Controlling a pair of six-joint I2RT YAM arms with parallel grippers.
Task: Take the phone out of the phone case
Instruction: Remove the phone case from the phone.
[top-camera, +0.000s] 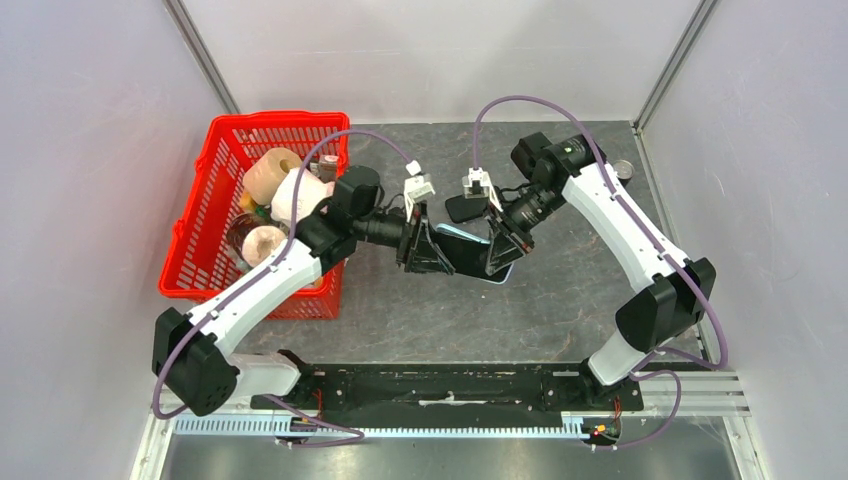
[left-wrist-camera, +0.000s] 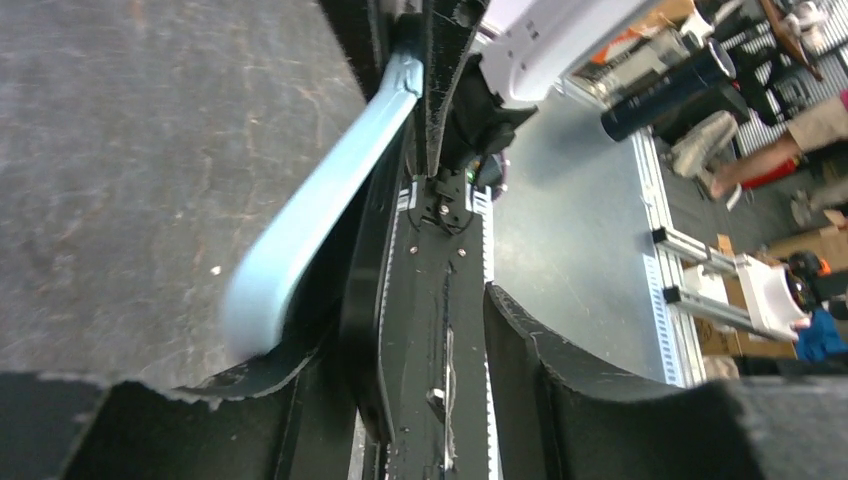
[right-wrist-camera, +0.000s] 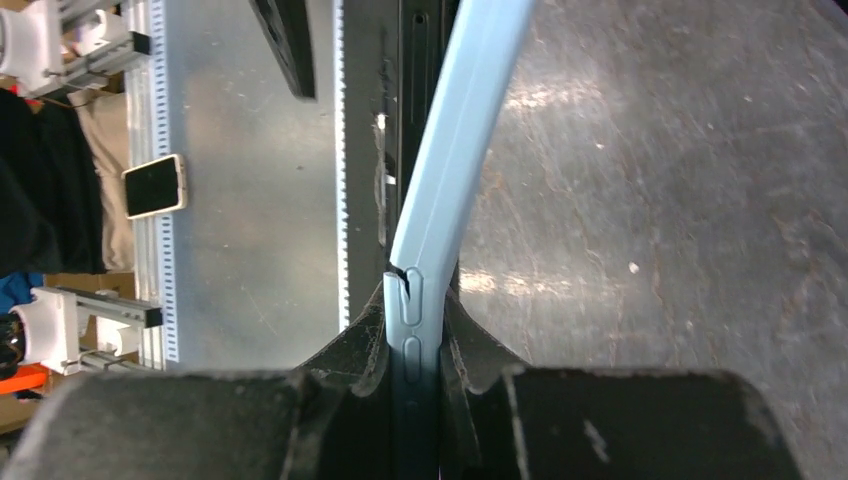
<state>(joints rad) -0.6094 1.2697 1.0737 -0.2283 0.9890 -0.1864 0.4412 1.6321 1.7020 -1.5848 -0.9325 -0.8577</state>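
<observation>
— Where can I pass?
— I read bare table (top-camera: 420, 320) open between base rail (top-camera: 450, 385) and phone case (right-wrist-camera: 450, 150), which spans the centre. Red basket (top-camera: 190, 230) blocks the left; the right arm (top-camera: 640, 235) fences the right.

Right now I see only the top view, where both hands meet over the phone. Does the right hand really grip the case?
Observer: Yes. The right wrist view shows the right hand pinching the light blue case on its button edge.
Operator: Is the case peeling off the phone?
Observer: The left wrist view shows the case's end curving away from the black phone.
Operator: Is the left hand squeezing?
Observer: No, the left hand is open; one finger stands clear of the phone.
</observation>
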